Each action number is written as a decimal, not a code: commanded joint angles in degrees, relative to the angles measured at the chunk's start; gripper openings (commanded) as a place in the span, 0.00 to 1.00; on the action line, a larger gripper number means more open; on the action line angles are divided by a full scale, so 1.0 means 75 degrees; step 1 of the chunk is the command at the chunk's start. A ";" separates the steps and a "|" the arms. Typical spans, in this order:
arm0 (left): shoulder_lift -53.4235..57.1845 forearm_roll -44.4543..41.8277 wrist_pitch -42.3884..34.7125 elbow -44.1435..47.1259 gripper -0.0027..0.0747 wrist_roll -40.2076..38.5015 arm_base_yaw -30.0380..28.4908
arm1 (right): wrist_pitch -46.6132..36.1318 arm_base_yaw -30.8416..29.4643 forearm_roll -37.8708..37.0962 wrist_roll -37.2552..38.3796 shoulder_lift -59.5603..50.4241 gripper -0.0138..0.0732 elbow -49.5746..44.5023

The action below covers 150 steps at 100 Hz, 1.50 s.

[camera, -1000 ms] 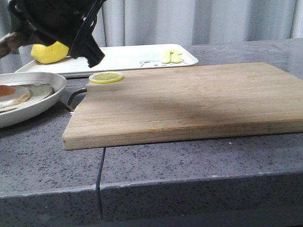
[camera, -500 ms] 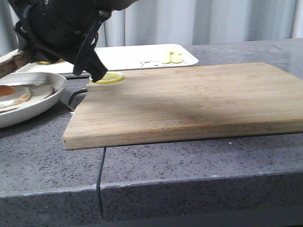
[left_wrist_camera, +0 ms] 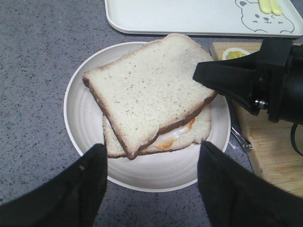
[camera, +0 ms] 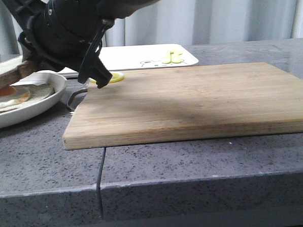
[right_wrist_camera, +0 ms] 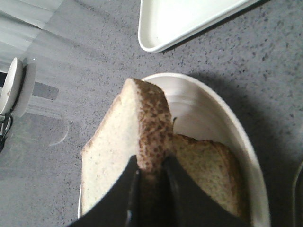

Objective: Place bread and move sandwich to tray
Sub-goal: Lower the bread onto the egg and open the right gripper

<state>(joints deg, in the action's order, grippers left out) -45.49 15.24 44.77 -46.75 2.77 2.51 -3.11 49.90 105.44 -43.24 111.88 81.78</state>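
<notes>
Right gripper [right_wrist_camera: 150,189], matte black, has its fingers [right_wrist_camera: 127,196] pinched on the dark-brown crust edge of the bread [left_wrist_camera: 144,92], a square white slice w/ fine speckled crumb. In left wrist view the bread sits centre frame, tilted, over the sandwich [left_wrist_camera: 187,135]: pale lower slice w/ glossy egg white & orange yolk peeking out at lower right. Both lie in a round, shallow white plate [left_wrist_camera: 80,118] w/ faint concentric ridges, on grey speckled stone table [left_wrist_camera: 38,56]. Left gripper [left_wrist_camera: 152,182] hangs over plate's near rim, fingers spread wide, holding nothing. The tray [left_wrist_camera: 189,16], flat white, rounded corners, bear drawing, runs along top of frame. Wooden cutting board [camera: 191,98], straight grain, fills mid front view; lemon slice [left_wrist_camera: 235,53] on its corner.
</notes>
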 commanded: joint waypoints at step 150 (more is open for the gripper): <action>0.0011 0.0121 -0.0460 -0.0274 0.53 0.0022 -0.0009 | -0.1022 -0.1375 -0.6054 -0.0170 -0.4819 0.62 -0.2031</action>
<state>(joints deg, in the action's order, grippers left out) -45.49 15.24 44.77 -46.75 2.77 2.51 -8.84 42.54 67.05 -45.58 82.87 68.79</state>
